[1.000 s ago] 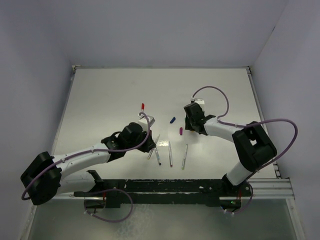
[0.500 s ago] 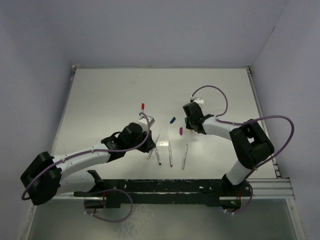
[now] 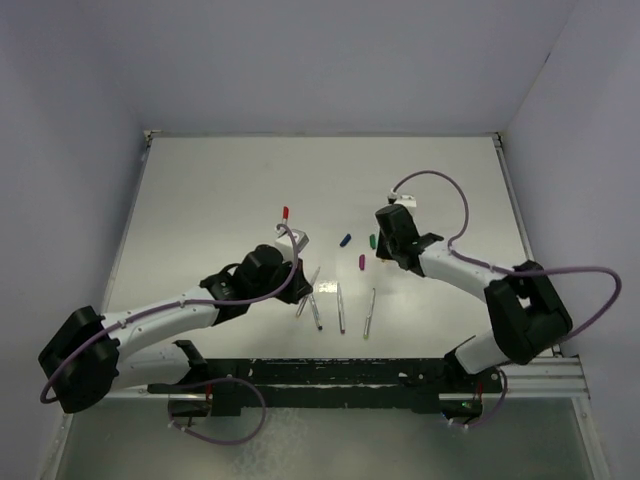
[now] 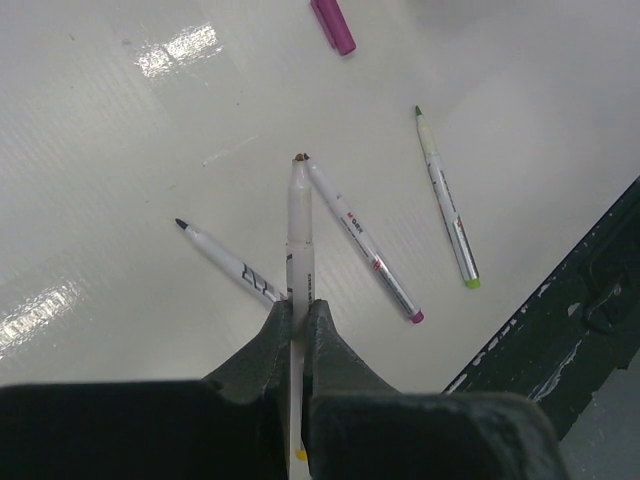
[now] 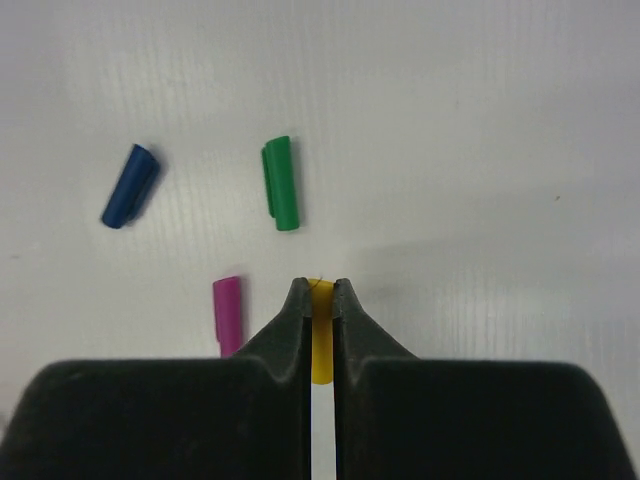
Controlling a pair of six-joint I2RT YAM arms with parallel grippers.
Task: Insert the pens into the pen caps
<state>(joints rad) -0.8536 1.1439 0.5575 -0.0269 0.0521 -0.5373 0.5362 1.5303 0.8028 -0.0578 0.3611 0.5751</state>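
Between left gripper (image 4: 297, 305) jaws: pen (image 4: 299, 220) clamped | right gripper (image 5: 319, 290) pinches yellow cap (image 5: 320, 350) (green cap (image 5: 280, 182) ahead)

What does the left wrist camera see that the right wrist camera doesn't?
Only the left wrist view shows the left claw pinching a pen, above a blue-tipped pen, a pink-ended pen and a green-tipped pen lying on the table.

Only the right wrist view shows the right claw shut on a yellow cap, with a blue cap and a green cap nearby.

Both show the purple cap and the white table.
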